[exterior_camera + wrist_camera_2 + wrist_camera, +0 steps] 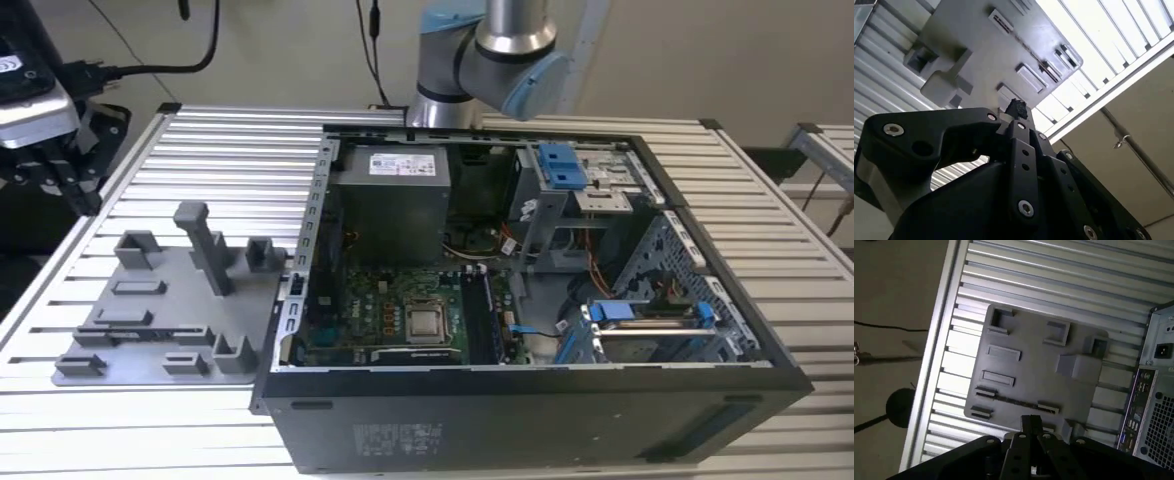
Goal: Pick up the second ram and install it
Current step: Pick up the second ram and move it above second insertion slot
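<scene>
Gripper (1030, 421) hovers over the grey fixture plate (1034, 370) on the slatted table (200, 140). That's off to the exterior view's left of the open PC case (534, 420). In both wrist views the jaws look pressed together with nothing between them.

Second ram: can't positively pick it out. No green board or chip row shows anywhere on the plate. Best candidate is the thin dark strip (1015, 401) running between two small end clips, on the gripper's side of the plate. Could be a stick standing on edge, could be an empty groove, can't tell. From above it reads as a straight narrow dark line with no label or chips showing. The flat rectangular pockets (1004, 353) near it look bare grey.

My read of the step: pick-up approach, nothing grabbed yet. To do it well:
- Jaws must be apart before any descent; shut like this they'd land on top of the part.
- Square the fingers across the strip at mid-length, so the stick doesn't tip in the grip.
- Pinch the flat faces only, and stay off the contact edge.
- Pull straight up out of the clips with no twist. A thin board will likely flex or jam if cocked.
- Keep the wrist clear of the tall post (200, 235) and the low blocks on the plate.
</scene>
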